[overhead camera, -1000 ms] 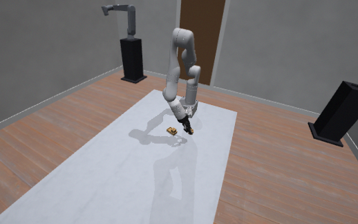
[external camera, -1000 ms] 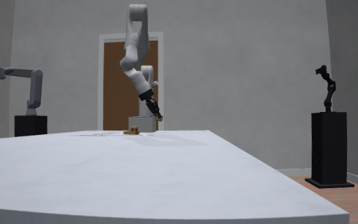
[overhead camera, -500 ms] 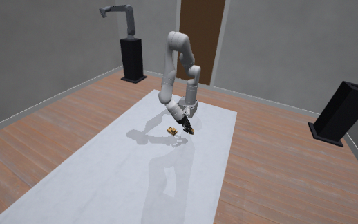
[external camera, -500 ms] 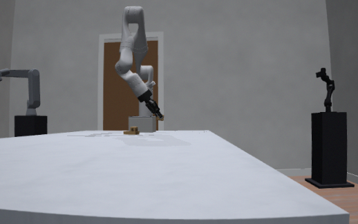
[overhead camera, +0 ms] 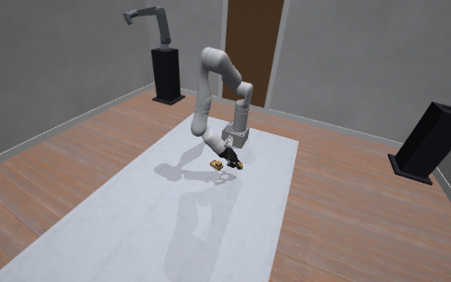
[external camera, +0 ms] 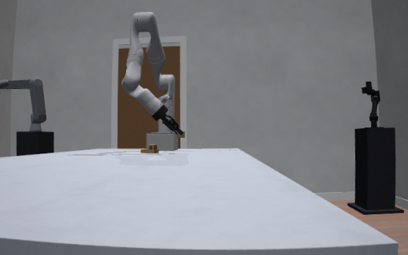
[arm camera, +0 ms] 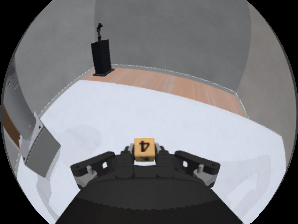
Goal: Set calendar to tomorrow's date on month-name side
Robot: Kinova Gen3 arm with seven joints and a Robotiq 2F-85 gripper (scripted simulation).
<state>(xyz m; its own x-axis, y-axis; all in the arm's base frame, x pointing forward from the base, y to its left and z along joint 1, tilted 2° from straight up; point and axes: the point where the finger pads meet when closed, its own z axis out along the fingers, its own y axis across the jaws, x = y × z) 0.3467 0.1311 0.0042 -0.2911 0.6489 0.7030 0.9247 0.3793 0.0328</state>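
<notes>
My gripper [overhead camera: 238,164] [external camera: 180,134] [arm camera: 144,148] is shut on a wooden cube, above the table and clear of it. The held cube [overhead camera: 240,164] [external camera: 183,136] [arm camera: 145,145] shows a black 4 to the wrist camera, upside down in that view. The wooden tray [overhead camera: 213,165] [external camera: 145,151] lies on the table, to the left of my gripper in the top and exterior views. The other cube [overhead camera: 219,164] [external camera: 153,147] is at the tray; it bears a dark mark in the exterior view, too small to read. No month's name can be read.
The white table top [overhead camera: 149,209] [external camera: 198,189] [arm camera: 165,110] bears the arm's shadows. The grey base block [overhead camera: 236,137] [external camera: 161,142] [arm camera: 43,152] of the arm stands behind the tray. Two black pedestals with other arms stand on the floor off the table.
</notes>
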